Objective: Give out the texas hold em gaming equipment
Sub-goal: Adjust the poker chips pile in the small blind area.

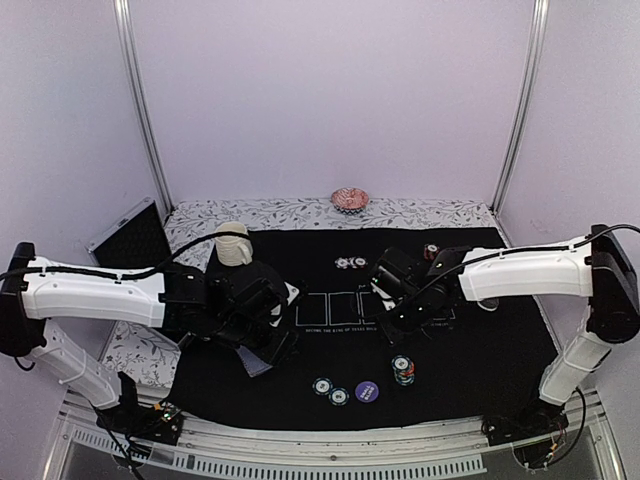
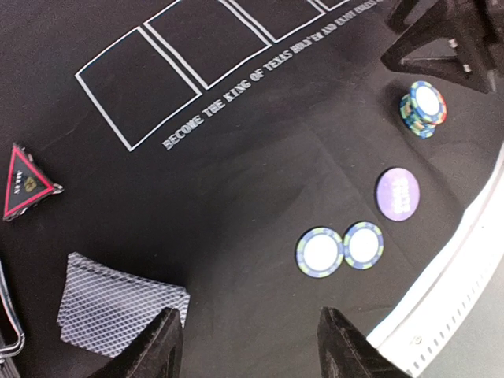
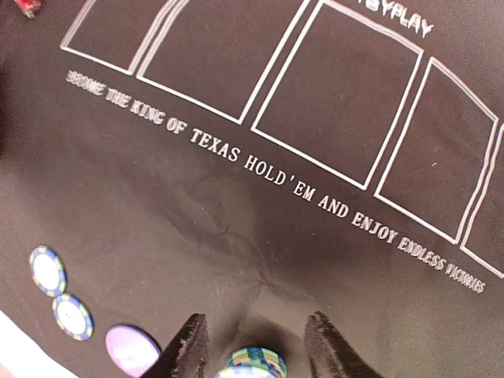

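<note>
My left gripper [image 1: 272, 345] [image 2: 256, 350] is open and empty above the black mat, just right of a blue-grey-backed card deck [image 2: 118, 311]. A red-outlined black triangle [image 2: 24, 183] lies to the deck's far left. Two blue striped chips [image 2: 320, 252] [image 1: 330, 390] and a purple button [image 2: 398, 193] [image 1: 367, 391] lie near the front edge. My right gripper [image 1: 393, 318] [image 3: 256, 350] is open, with a chip stack [image 3: 256, 364] [image 1: 403, 370] low between its fingers, untouched. The purple button [image 3: 130, 348] and two chips [image 3: 59, 291] show to its left.
A cream mug [image 1: 234, 243] stands behind the left arm. A pink ruffled dish [image 1: 349, 198] sits at the back. More chips [image 1: 352, 263] [image 1: 430, 251] lie at the mat's far side. A black case [image 1: 130, 240] leans at the left. White card boxes [image 3: 346, 102] are printed mid-mat.
</note>
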Action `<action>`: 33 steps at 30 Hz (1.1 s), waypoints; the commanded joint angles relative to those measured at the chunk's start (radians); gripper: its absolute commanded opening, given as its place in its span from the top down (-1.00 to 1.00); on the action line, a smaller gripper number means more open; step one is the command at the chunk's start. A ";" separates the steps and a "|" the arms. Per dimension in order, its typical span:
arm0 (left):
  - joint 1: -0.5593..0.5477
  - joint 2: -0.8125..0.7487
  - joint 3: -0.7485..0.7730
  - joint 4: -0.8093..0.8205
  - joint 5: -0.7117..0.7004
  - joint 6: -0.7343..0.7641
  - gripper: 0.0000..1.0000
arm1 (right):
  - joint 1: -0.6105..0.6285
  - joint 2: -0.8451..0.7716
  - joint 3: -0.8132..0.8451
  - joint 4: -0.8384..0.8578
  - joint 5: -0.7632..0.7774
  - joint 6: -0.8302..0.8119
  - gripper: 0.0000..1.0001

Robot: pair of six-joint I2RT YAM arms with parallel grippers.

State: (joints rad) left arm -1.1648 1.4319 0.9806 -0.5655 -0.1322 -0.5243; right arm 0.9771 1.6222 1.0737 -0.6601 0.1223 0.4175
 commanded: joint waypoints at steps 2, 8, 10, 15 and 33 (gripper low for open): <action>0.023 -0.018 -0.028 -0.018 -0.008 -0.003 -0.22 | 0.013 0.112 0.085 -0.096 0.002 -0.033 0.25; 0.032 -0.013 -0.028 -0.017 -0.003 0.004 -0.23 | 0.053 0.193 0.098 -0.153 0.024 -0.022 0.28; 0.034 -0.010 -0.029 -0.018 -0.002 0.006 -0.23 | 0.057 0.202 0.085 -0.165 0.028 -0.014 0.29; 0.038 -0.011 -0.031 -0.018 0.002 0.010 -0.23 | 0.063 0.173 0.042 -0.183 0.045 0.011 0.28; 0.047 -0.010 -0.018 -0.017 0.007 0.022 -0.24 | 0.063 0.100 0.126 -0.103 0.051 -0.069 -0.44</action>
State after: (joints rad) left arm -1.1316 1.4269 0.9619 -0.5701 -0.1295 -0.5167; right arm 1.0351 1.7832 1.1435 -0.7979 0.1413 0.3843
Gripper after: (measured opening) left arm 0.617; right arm 0.598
